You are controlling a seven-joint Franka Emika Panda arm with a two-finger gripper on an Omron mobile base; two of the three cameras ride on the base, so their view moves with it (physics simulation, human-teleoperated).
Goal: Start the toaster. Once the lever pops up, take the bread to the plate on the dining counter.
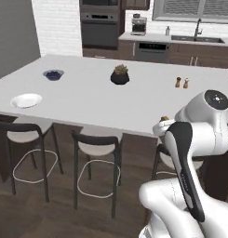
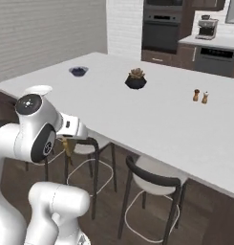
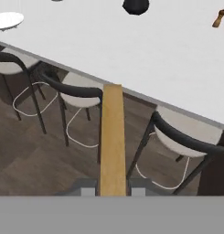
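Beside the dining counter [image 3: 145, 50] edge, claw [image 3: 113, 189] grips bread [image 3: 112, 137].

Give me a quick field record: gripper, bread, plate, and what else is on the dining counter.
gripper: shut on the bread, short of the counter edge, above the stools
bread: tan slice held edge-on between the fingertips
plate: white, bare, near the left end of the dining counter
also on counter: blue-filled bowl, dark potted plant, two small shakers
stage: bread not yet on the plate
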